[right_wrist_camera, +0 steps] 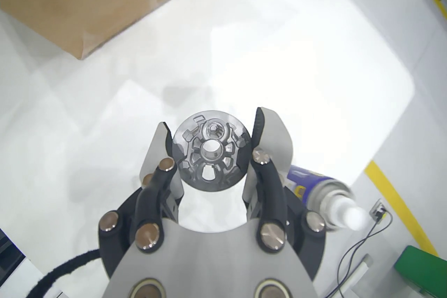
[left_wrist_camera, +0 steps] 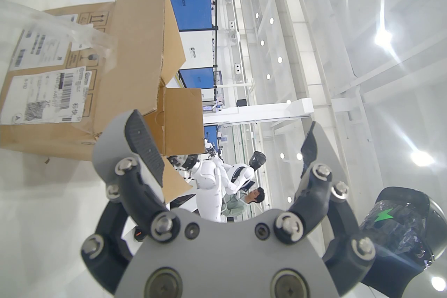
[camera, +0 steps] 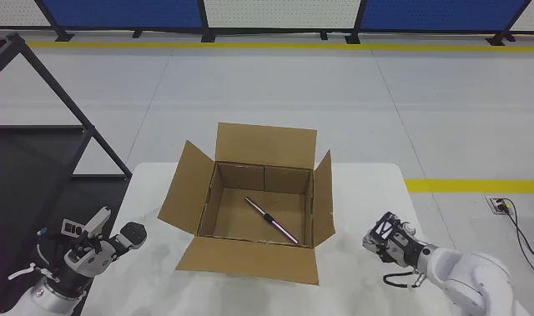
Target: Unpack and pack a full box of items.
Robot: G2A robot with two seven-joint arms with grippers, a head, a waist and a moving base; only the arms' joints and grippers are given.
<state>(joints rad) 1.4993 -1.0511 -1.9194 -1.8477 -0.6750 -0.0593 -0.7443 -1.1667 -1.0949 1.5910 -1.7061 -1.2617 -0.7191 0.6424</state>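
On the right-hand part of the white table (camera: 359, 187), just beside the open cardboard box (camera: 250, 266), the right gripper (right_wrist_camera: 212, 124) holds a dark round disc (right_wrist_camera: 209, 156) with ribs and a hole at its centre. Its jaws are drawn in against opposite sides of the disc's rim, and the disc's flat face is turned toward the wrist camera. A blue spray can (right_wrist_camera: 307, 182) shows just beside this gripper.

The box sits mid-table with all four flaps folded outward. One thin pinkish-purple rod (camera: 271, 219) lies flat on its floor. The rod's long axis runs diagonally from the far left toward the near right.

From the right gripper, the box opening lies toward the robot's left, and the raised right flap stands between them. At the table's left side, the left gripper (left_wrist_camera: 223, 124) has its jaws spread wide and empty. It faces the box's labelled outer wall, well apart from it.

Whether the disc is coming out or going in cannot be told. If it goes in, the carry would probably be a short move leftward over the right flap, ending on bare floor beside the rod. If the rod is to be picked up, the jaws would have to close across its diagonal. Only the left arm is free to do that.
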